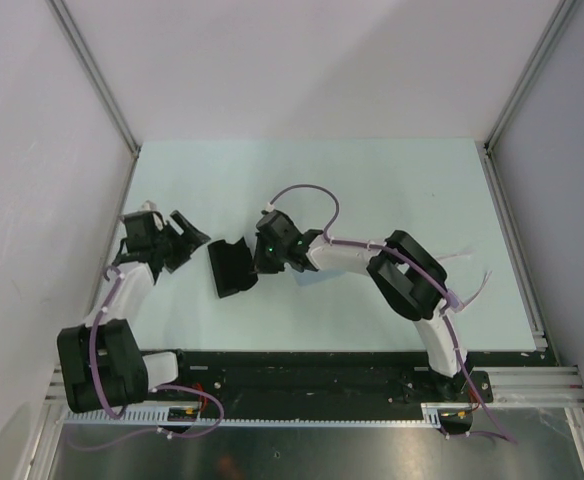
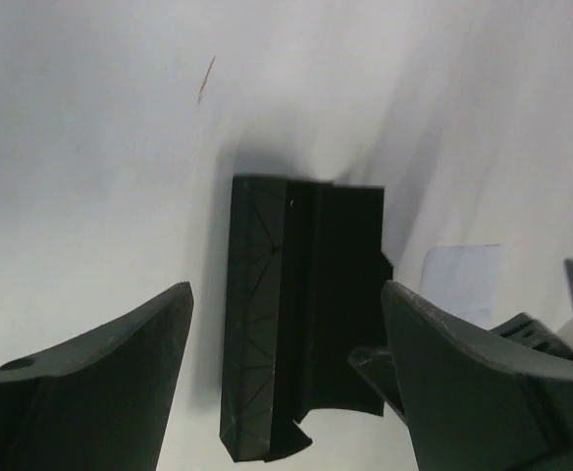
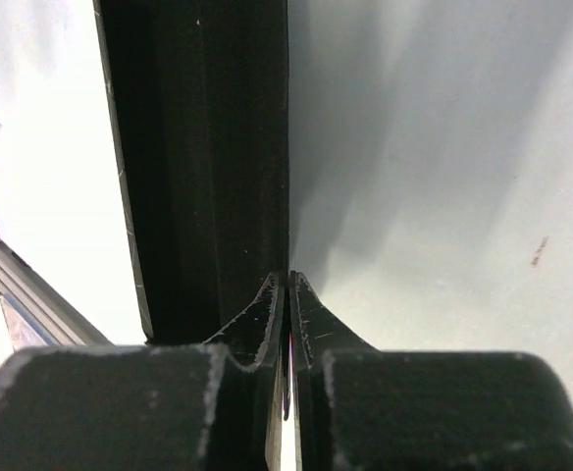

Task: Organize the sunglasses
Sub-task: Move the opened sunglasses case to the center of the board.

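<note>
No clear sight of the sunglasses in any view. Only a hair-thin pinkish sliver between the fingertips of the right gripper [image 3: 287, 287], too thin to call. Maybe tucked inside the black oblong hard case [image 1: 233, 268], lying mid-table and apparently open, or maybe hidden behind it. Can't tell.

Right gripper clamped fully shut, tips right up against the case's long edge. Left gripper [image 1: 189, 250] spread wide and empty, hovering just beside the case on the opposite side.

Reads like the casing-up step, probably close to shutting the flap. For the next move: steady the case with the left, fold the flap over with the right, gently, no shoving.

Plenty of bare pale blue-green tabletop [image 1: 372, 190] beyond the case and off to the right. Tighter on the left by the white side wall [image 1: 42, 170]. Black front rail [image 1: 312, 365] not far off on the near side.
</note>
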`<state>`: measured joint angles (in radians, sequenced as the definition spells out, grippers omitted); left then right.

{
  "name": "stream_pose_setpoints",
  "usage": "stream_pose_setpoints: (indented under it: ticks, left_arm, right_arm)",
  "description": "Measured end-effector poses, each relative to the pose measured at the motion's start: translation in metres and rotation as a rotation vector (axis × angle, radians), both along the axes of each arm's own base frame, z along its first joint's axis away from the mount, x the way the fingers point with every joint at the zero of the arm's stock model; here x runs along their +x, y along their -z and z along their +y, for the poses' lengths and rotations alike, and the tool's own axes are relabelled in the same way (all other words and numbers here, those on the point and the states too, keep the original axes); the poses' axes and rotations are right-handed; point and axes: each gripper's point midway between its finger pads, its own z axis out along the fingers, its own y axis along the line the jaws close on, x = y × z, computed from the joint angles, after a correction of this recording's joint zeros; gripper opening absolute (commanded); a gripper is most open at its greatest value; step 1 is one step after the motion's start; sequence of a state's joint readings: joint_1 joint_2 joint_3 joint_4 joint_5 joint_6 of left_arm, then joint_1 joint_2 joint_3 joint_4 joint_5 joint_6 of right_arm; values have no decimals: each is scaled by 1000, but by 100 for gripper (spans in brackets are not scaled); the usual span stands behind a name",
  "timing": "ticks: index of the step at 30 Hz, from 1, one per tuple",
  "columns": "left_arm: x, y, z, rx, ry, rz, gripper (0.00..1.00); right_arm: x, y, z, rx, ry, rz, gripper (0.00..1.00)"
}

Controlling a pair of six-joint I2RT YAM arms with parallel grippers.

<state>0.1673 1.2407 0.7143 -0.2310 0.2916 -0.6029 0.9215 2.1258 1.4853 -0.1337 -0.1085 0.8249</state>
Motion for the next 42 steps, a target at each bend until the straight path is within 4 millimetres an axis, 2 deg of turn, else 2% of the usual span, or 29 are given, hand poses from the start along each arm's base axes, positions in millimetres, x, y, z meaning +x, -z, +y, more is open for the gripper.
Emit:
stream_pose_setpoints:
  ticks: [1,2,7,9,15,20,22,25,27,31,34,37,42]
  left_arm:
    - [-6,5,-2,-3,0,11,84]
    - [-14,11,-5,-6,-1,25,84]
    - [-40,35,-20,-7,18,98,81]
    - [-42,38,-24,0,25,111,78]
    - [-44,46,-30,28,42,134,70]
    - [-47,62,-28,61,39,190,69]
    - [-49,70,-27,77,44,217,65]
    - [-48,79,-24,105,61,251,55]
    - [-42,80,-25,113,79,258,47]
    - [-30,75,-23,144,111,239,40]
    - [-25,71,-24,156,128,225,35]
    - [-21,72,-27,172,153,225,31]
    - [-19,71,-29,200,199,236,28]
  right_arm:
    - [-2,-1,2,6,8,8,18]
    - [-4,-1,5,12,14,14,22]
    - [-13,-3,12,25,14,27,31]
    - [-16,-2,14,27,10,28,34]
    - [-18,-2,14,27,6,27,52]
    - [-12,-1,10,13,14,8,57]
    - [-8,-6,5,8,19,-7,57]
    - [1,-26,-4,10,31,-47,57]
    - [11,-47,-12,19,50,-95,57]
    - [32,-94,-31,43,92,-200,56]
    - [41,-118,-52,50,118,-254,55]
    - [46,-124,-77,30,144,-274,55]
    - [51,-113,-121,-28,191,-263,55]
